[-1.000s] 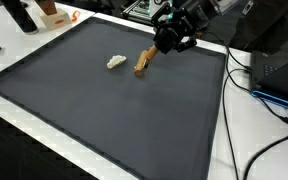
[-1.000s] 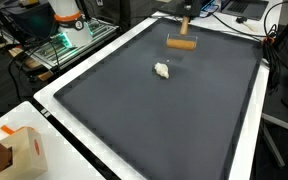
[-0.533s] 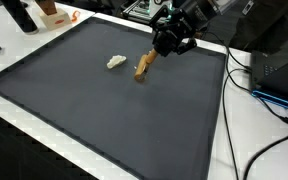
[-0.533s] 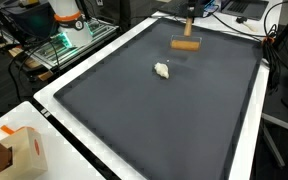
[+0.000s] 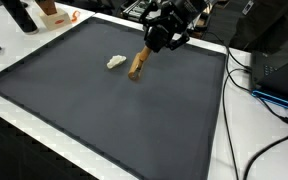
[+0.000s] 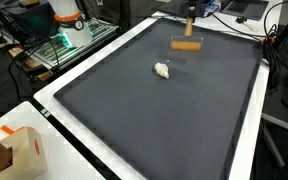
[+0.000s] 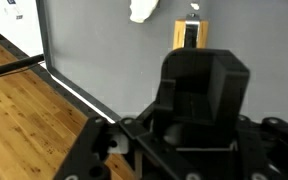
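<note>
My gripper (image 5: 156,42) is at the far side of a dark grey mat (image 5: 104,110) and is shut on a tan wooden tool (image 5: 137,65) that slants down from the fingers to just above the mat. In an exterior view the tool's wooden block (image 6: 185,44) hangs below the gripper (image 6: 188,20) with a shadow under it. A small white crumpled lump (image 5: 115,62) lies on the mat a short way from the tool, also seen in an exterior view (image 6: 162,70). In the wrist view the block (image 7: 199,30) and the lump (image 7: 142,10) show beyond the black gripper housing, which hides the fingers.
The mat lies on a white table (image 6: 54,110). An orange and white object (image 5: 52,14) and a black bottle (image 5: 22,15) stand past one corner. Cables (image 5: 246,80) and a dark box (image 5: 279,75) lie beside the mat. A cardboard box (image 6: 19,150) sits near a corner.
The gripper has carried the wooden tool a little sideways, closer to the white lump. The lump has not moved.
</note>
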`<state>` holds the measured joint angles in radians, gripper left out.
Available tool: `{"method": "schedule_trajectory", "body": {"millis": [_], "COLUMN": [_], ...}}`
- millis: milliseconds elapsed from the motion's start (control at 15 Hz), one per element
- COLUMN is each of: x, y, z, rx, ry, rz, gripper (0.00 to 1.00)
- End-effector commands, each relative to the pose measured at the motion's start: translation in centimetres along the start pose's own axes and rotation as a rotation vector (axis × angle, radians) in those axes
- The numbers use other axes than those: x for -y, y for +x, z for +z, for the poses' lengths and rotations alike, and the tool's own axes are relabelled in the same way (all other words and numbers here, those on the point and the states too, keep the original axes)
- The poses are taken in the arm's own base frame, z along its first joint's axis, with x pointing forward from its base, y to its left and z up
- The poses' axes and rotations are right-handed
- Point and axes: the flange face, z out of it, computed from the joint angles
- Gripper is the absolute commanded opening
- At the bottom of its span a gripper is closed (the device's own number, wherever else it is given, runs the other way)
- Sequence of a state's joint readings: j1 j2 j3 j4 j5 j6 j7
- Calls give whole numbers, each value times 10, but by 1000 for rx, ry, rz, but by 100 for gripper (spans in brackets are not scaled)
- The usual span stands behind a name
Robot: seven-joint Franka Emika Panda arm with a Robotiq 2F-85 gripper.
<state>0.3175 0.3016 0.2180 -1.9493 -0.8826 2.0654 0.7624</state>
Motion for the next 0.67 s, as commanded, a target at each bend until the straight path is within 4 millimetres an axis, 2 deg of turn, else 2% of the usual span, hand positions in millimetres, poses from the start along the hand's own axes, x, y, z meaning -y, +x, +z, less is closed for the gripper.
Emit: {"method": "schedule_trajectory", "body": {"millis": [0, 600], "x": [-27, -72], "y": [-17, -48], "z": [-7, -18], "rx": [-11, -34], "ry": [48, 177], "rz": [-21, -152], "gripper": [23, 23]}}
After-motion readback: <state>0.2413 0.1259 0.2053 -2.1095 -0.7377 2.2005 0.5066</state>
